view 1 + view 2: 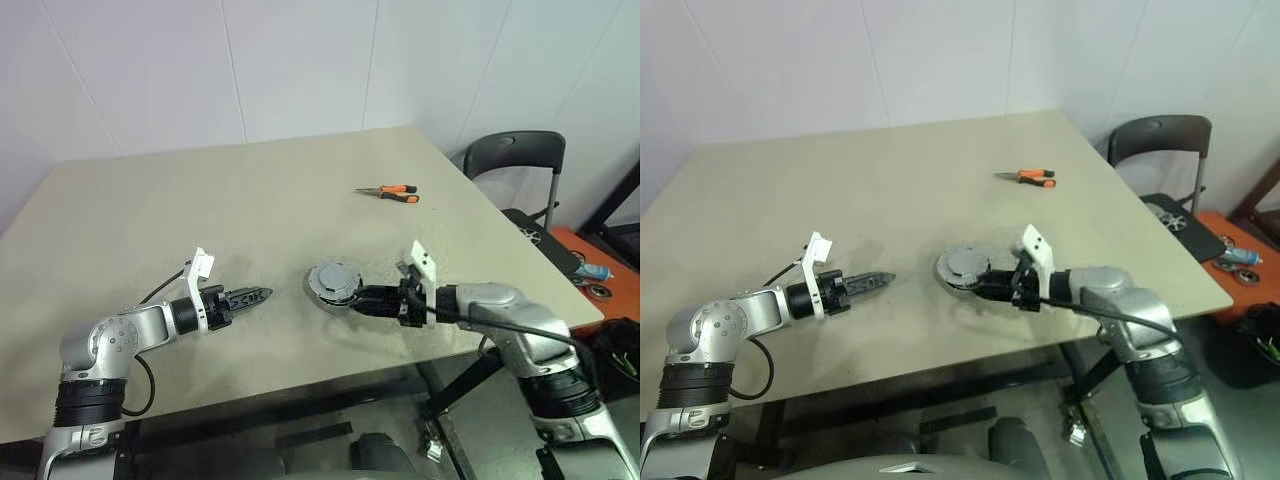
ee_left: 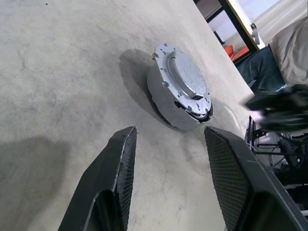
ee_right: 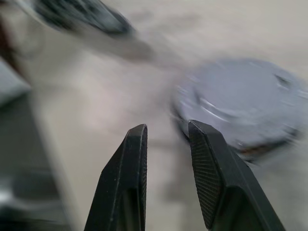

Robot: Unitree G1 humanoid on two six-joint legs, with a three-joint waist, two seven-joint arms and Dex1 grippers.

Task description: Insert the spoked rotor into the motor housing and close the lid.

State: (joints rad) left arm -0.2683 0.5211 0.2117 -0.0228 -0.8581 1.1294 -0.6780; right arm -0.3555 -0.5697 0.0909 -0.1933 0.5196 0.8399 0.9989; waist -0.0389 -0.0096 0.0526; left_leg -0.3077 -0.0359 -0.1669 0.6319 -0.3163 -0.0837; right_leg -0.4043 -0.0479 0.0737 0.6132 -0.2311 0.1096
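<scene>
The motor housing (image 1: 331, 285) is a round silvery body, standing near the table's front middle. The lid (image 2: 185, 77), a dull grey disc with a toothed edge, lies flat on top of it. The spoked rotor is hidden. My left gripper (image 1: 264, 294) hovers a short way to the left of the housing and points at it; its jaws stand open with nothing between them, as the left wrist view (image 2: 168, 132) shows. My right gripper (image 1: 356, 297) sits just off the housing's right side, pointing left, open by a narrow gap (image 3: 168, 126) and holding nothing.
Orange-handled pliers (image 1: 388, 192) lie further back on the right of the beige table (image 1: 200, 210). A dark chair (image 1: 515, 150) stands beyond the table's right corner, with a red surface (image 1: 590, 265) carrying small items beside it. The table's front edge is close under both arms.
</scene>
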